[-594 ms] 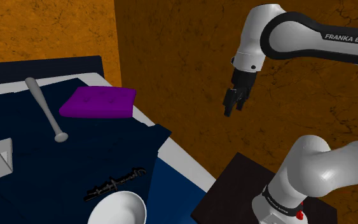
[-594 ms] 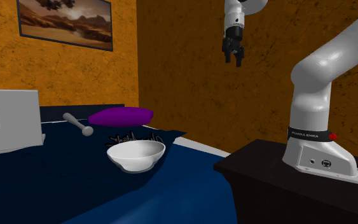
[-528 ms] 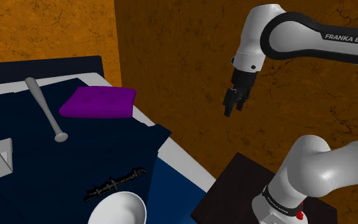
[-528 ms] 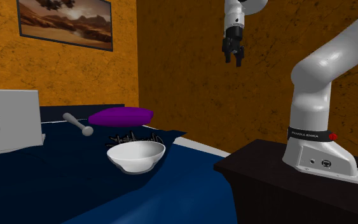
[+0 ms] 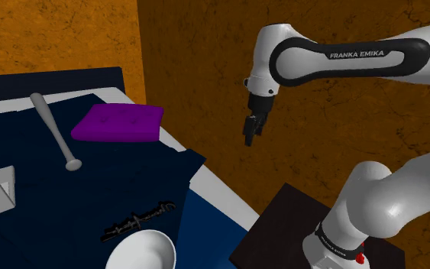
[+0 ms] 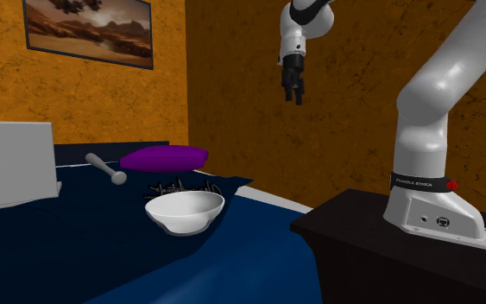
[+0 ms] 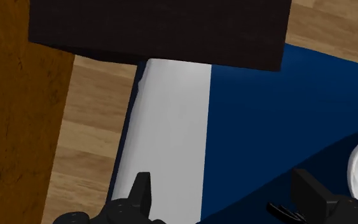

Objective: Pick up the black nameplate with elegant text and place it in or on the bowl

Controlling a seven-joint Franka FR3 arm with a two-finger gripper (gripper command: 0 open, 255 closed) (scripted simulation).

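Bed [image 5: 53, 191]: dark blue cover.
Arm [image 5: 335, 57]: stretched high above the bed's edge, wrist pointing down.
Bowl [image 6: 185, 210]: white, upright on the cover.
Nameplate [image 5: 139, 220]: thin black cursive lettering, flat on the cover, just beside the bowl.
Fingers [image 7: 140, 191]: apart, holding nothing.

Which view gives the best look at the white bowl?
The second exterior view: the bowl sits whole and unobstructed on the dark blue cover. The shoulder view cuts it off at the picture's bottom edge, and the wrist view catches just a slice of its rim.
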